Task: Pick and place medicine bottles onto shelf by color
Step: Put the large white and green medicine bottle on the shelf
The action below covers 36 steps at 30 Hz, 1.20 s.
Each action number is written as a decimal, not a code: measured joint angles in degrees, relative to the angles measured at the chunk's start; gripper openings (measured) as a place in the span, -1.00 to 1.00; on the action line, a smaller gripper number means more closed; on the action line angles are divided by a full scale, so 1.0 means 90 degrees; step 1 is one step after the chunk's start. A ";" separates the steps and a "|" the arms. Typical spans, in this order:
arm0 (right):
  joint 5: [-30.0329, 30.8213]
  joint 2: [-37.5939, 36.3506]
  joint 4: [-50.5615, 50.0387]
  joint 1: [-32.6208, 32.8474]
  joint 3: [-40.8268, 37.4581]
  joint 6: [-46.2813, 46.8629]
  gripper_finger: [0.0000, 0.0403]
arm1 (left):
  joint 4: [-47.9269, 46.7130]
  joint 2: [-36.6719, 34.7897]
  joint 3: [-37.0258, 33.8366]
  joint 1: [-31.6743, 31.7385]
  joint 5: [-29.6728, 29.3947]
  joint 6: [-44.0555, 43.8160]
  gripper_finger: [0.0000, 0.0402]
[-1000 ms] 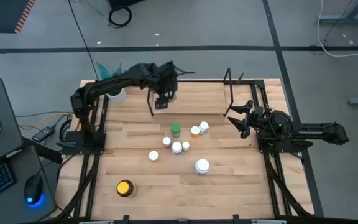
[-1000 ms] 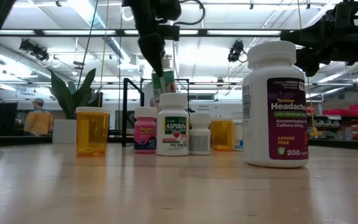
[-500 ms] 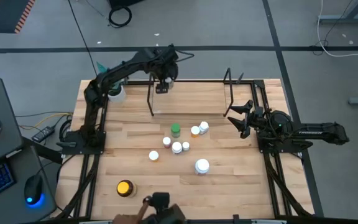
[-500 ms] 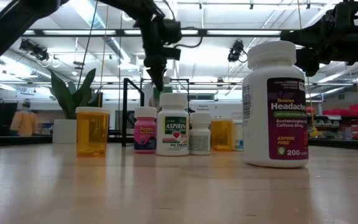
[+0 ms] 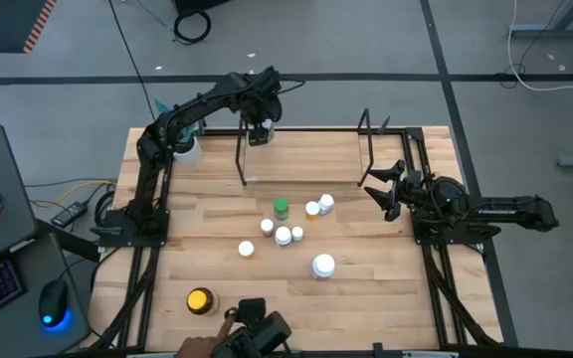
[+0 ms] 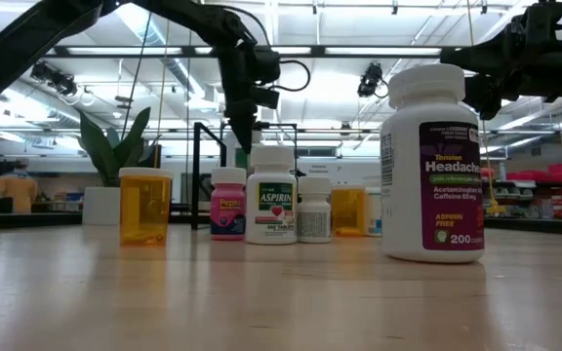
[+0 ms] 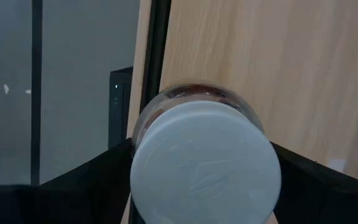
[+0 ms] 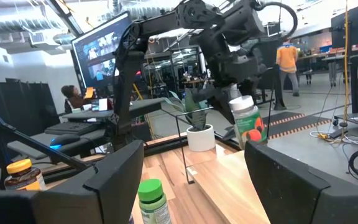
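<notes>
Medicine bottle in left end effector above shelf's far edge.

A pale wooden tabletop fills the middle of the high view, with black rails running down its left and right sides. At its upper edge stands the shelf, two thin black end frames with a pale base between them. A white plant pot sits at the upper left corner. Near the centre stand a cluster of bottles: a green-capped bottle, several white-capped bottles and an orange one. A larger white-capped bottle stands lower right of them. An amber bottle with a yellow lid stands at lower left.
</notes>
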 joint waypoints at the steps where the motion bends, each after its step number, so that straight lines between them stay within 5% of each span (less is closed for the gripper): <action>1: 0.0002 0.0000 0.0000 0.0000 0.0000 0.0000 0.43 | -0.0011 0.0028 0.0000 0.0002 0.0007 0.0000 0.53; 21: 0.0002 0.0000 -0.0002 0.0000 0.0002 0.0000 0.43 | -0.0126 0.0276 -0.0005 0.0034 0.0019 0.0172 0.53; 36: 0.0002 0.0000 0.0000 -0.0001 0.0002 0.0001 0.43 | -0.0171 0.0269 -0.0005 0.0029 -0.0016 0.0165 0.77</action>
